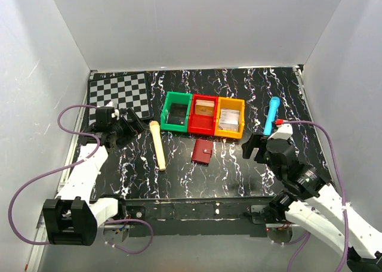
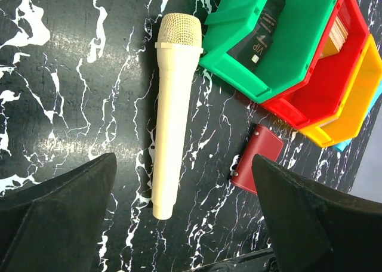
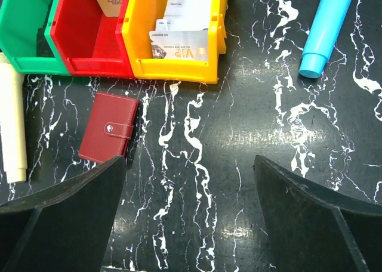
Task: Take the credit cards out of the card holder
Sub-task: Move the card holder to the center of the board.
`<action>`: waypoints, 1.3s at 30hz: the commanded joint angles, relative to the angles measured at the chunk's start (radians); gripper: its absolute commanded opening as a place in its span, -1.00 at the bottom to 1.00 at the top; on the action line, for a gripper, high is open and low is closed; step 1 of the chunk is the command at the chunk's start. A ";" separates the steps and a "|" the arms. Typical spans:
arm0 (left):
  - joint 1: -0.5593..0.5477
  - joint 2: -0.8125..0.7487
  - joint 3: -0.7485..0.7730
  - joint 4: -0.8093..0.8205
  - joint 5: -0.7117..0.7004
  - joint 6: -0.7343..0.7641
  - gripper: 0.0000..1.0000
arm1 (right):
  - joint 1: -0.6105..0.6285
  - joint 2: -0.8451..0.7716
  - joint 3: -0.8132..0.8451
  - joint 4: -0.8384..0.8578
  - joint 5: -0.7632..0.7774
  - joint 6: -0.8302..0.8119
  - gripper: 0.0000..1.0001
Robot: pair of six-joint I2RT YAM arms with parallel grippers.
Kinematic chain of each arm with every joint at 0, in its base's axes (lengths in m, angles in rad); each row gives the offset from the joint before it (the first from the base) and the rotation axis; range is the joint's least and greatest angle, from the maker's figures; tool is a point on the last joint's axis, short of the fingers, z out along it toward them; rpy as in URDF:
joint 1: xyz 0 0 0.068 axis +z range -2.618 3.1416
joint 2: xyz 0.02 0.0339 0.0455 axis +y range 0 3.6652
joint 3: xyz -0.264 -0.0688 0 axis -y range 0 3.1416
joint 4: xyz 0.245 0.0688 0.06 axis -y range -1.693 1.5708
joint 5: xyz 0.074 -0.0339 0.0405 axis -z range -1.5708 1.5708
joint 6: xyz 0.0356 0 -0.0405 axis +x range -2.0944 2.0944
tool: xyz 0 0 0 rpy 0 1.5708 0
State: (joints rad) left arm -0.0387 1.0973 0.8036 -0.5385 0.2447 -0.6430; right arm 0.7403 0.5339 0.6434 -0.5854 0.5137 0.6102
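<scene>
Left hand [image 1: 132, 124] and right hand [image 1: 254, 147] gape wide; maroon card holder [image 1: 202, 152] lies closed (tab snapped)

Three bins [image 1: 202, 127]; two microphones; one each: card holder [image 1: 202, 152], chessboard [image 1: 118, 92].

The word "VIP" is printed on a dark card [image 2: 262, 36] standing in the green bin [image 2: 242, 75] and on a pale card [image 3: 179, 45] lying in the yellow bin [image 3: 173, 69]; the smaller print cannot be read.
</scene>
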 commanded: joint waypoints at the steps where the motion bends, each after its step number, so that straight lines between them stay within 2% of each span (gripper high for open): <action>1: -0.009 -0.059 -0.026 0.037 0.028 0.017 0.96 | 0.001 0.037 0.042 0.032 -0.006 -0.046 0.92; 17: -0.061 -0.062 -0.021 0.064 0.018 0.049 0.96 | 0.001 0.083 0.061 0.030 -0.053 -0.075 0.89; 22: -0.232 -0.053 0.023 0.087 -0.039 0.072 0.96 | 0.001 0.198 0.099 0.022 -0.107 -0.093 0.86; 25: -0.343 -0.039 0.039 0.124 -0.039 0.060 0.83 | 0.001 0.259 0.104 0.030 -0.125 -0.076 0.83; 31: -0.515 0.032 -0.013 0.247 -0.041 0.065 0.34 | 0.001 0.357 0.055 0.114 -0.210 -0.021 0.79; 34: -0.582 0.053 -0.066 0.356 -0.036 0.033 0.32 | 0.001 0.420 0.038 0.168 -0.254 0.023 0.74; 39: -0.604 0.156 -0.083 0.414 -0.053 -0.040 0.22 | 0.001 0.491 0.010 0.246 -0.279 0.089 0.69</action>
State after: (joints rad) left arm -0.6361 1.1946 0.7311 -0.2157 0.2138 -0.6304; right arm 0.7403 0.9962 0.6750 -0.4446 0.2779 0.6285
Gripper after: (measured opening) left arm 0.626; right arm 0.856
